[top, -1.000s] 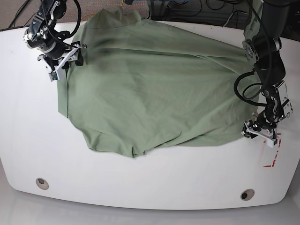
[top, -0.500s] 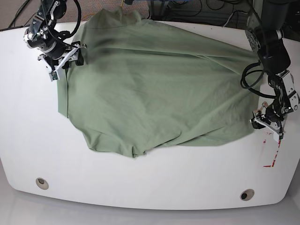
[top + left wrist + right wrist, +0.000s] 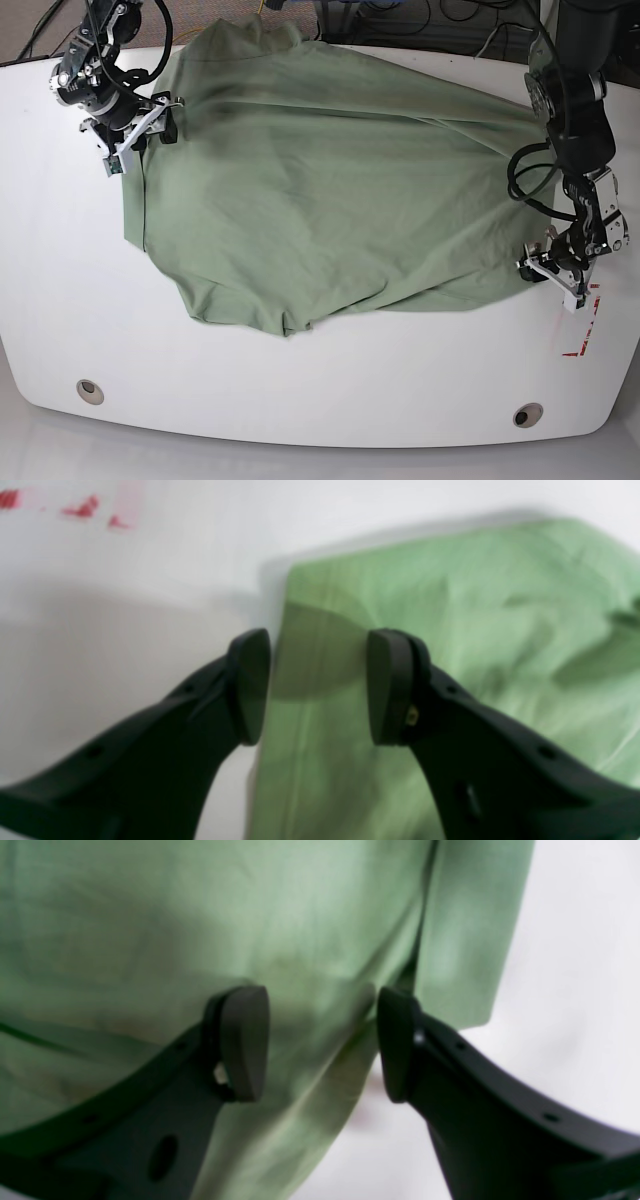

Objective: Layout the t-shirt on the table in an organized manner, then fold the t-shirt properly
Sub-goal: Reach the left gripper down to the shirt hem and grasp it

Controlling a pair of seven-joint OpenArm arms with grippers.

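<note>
T-shirt [image 3: 320, 190] sprawls rumpled across the desk [image 3: 60, 290], unfolded; both jaws gape empty at its nine and four o'clock edges, layout barely underway

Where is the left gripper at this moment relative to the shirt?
In the base view the left gripper is at the right side of the table, at the t-shirt's lower right edge beside the red tape mark; its jaws are open.

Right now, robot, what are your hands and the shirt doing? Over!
Left hand open over shirt's edge. Right hand open over another edge. T-shirt spread out, rumpled, not folded yet. Nothing in the way.
</note>
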